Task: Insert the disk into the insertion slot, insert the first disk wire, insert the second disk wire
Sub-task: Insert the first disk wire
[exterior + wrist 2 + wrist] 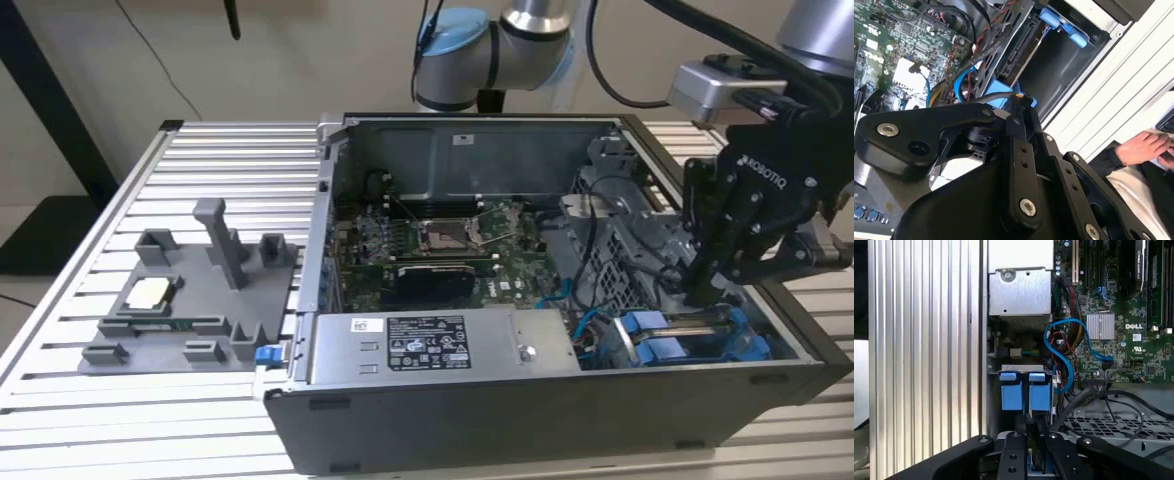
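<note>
The disk sits in its blue carrier (681, 340) inside the insertion slot (1054, 75) at the near corner of the case on the exterior view's right. Its two blue tabs (1024, 390) show in the first wrist view, and its connector edge (1014, 55) in the second wrist view. My gripper (699, 290) hangs just above the disk's end. The fingers (1019, 450) stand pressed together, shut on the end of a black disk wire (1074, 397), whose connector tip (1024, 98) pokes out beyond the fingertips. I cannot tell which of the two wires it is.
A grey labelled power-supply box (427, 345) fills the case's front. The green motherboard (441, 240) lies behind it, with a loose blue cable (1064, 355) looping near the drive cage. A grey fixture plate (187, 300) rests on the slatted table (80, 400). A person's hand (1144, 147) is beyond the case.
</note>
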Robot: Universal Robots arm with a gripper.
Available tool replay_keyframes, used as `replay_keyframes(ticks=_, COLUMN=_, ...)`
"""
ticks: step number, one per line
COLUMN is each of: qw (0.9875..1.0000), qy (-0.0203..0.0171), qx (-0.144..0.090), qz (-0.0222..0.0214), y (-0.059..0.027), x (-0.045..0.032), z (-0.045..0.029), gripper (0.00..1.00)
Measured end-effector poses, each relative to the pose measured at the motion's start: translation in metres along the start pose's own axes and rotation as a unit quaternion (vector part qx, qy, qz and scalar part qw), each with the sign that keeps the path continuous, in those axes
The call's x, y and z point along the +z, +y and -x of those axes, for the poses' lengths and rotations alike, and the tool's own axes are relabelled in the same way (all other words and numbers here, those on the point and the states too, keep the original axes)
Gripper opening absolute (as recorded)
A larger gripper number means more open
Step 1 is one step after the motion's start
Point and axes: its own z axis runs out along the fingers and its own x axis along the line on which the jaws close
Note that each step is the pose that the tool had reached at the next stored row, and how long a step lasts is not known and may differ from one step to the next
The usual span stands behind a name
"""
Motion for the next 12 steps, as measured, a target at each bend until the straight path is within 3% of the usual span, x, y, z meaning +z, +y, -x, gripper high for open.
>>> replay_keyframes(ticks=9, qw=0.9998, qy=0.0178, qx=0.001, qz=-0.0005, y=-0.0003, x=0.0042, z=-0.0033, gripper=0.19)
replay_keyframes(ticks=12, qw=0.9997, qy=0.0256, qx=0.002, qz=-0.0010, y=-0.0004, x=0.0052, z=-0.0035, gripper=0.19)
